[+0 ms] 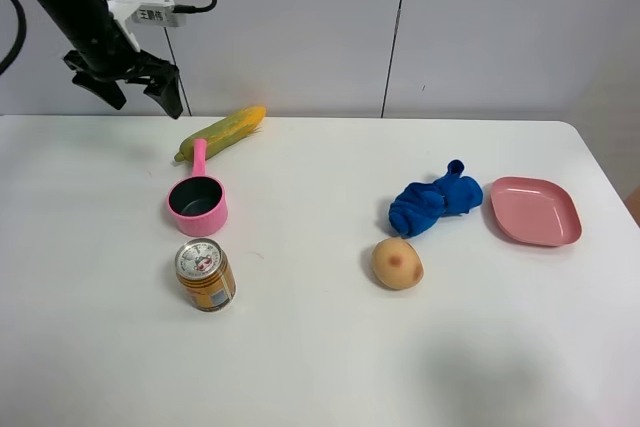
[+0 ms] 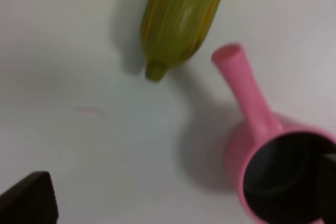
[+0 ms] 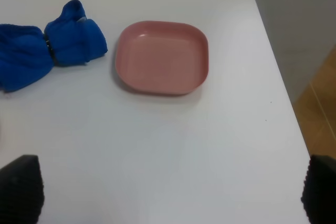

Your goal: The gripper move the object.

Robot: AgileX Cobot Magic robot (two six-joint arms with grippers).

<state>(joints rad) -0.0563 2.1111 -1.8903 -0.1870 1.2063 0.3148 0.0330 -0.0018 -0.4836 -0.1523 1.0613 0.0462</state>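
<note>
My left gripper [image 1: 142, 97] is open and empty, raised above the table's far left, behind and to the left of a yellow-green corn cob [image 1: 222, 132]. A small pink pot [image 1: 198, 202] with a dark inside stands just in front of the corn, its handle pointing at it. The left wrist view shows the corn [image 2: 181, 14], the pot [image 2: 273, 166] and my open gripper [image 2: 176, 200] above bare table. My right gripper [image 3: 168, 195] is open and empty above the table's right part, out of the exterior view. A pink plate [image 3: 161, 56] and a blue cloth [image 3: 47, 51] lie beyond it.
A yellow can [image 1: 205, 273] stands upright in front of the pot. A potato [image 1: 397, 263] lies mid-table, with the blue cloth [image 1: 435, 203] behind it and the pink plate [image 1: 535, 210] to its right. The white table [image 1: 320, 367] ends at the right edge.
</note>
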